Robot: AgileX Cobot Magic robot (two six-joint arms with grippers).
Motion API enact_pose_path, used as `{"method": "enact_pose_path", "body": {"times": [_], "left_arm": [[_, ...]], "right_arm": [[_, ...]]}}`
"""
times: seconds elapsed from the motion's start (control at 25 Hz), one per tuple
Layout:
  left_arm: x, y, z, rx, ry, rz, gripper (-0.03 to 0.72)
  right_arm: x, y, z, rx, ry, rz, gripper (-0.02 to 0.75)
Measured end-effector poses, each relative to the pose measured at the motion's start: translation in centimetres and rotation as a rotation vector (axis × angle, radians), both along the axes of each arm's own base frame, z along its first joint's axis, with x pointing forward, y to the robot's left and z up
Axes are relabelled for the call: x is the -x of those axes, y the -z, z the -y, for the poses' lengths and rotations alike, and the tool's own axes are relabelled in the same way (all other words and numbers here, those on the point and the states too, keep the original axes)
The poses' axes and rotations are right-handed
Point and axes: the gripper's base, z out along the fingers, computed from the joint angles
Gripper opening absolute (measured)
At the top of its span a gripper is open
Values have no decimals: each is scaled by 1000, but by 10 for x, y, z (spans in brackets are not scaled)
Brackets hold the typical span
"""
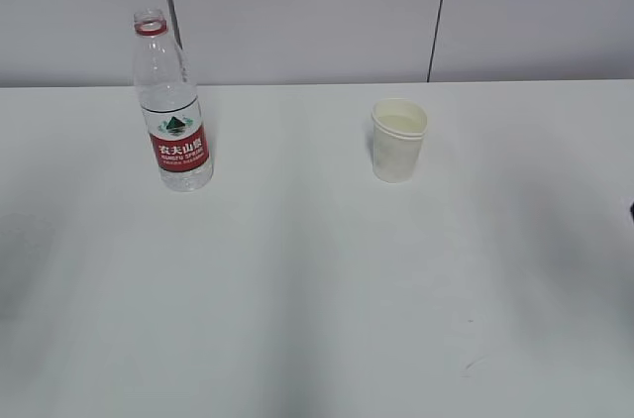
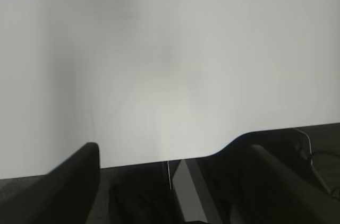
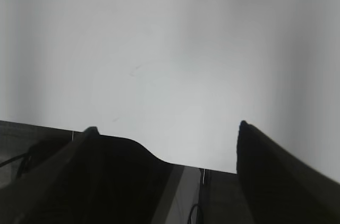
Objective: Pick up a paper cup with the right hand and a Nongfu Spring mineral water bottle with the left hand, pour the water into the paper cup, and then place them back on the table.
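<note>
The Nongfu Spring bottle (image 1: pixel 174 111) stands upright and uncapped at the back left of the white table (image 1: pixel 317 289). The cream paper cup (image 1: pixel 398 140) stands upright at the back, right of centre. Only a sliver of the right gripper shows in the exterior view, and both grippers are far from the bottle and the cup. My left gripper (image 2: pixel 175 165) is open and empty over the table's near edge. My right gripper (image 3: pixel 167 139) is also open and empty over the table's edge. Neither wrist view shows the bottle or the cup. I cannot tell the water level.
A grey panelled wall (image 1: pixel 317 12) rises behind the table. A small dark mark (image 1: pixel 474 365) lies on the tabletop at the front right. Dark floor and cables show beyond the table edge in both wrist views.
</note>
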Motion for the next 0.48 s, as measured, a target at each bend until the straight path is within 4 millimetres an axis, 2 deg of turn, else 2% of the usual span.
{"method": "enact_pose_path", "body": {"times": [0.2,0.48], "left_arm": [[38,-21,-13,7,-6,184,510],[94,-36,-29,43,-4,423,510]], "right_arm": [[49,-30,6,-16,-16,189,588],[118,-28,14,-31,-25,364,588]]}}
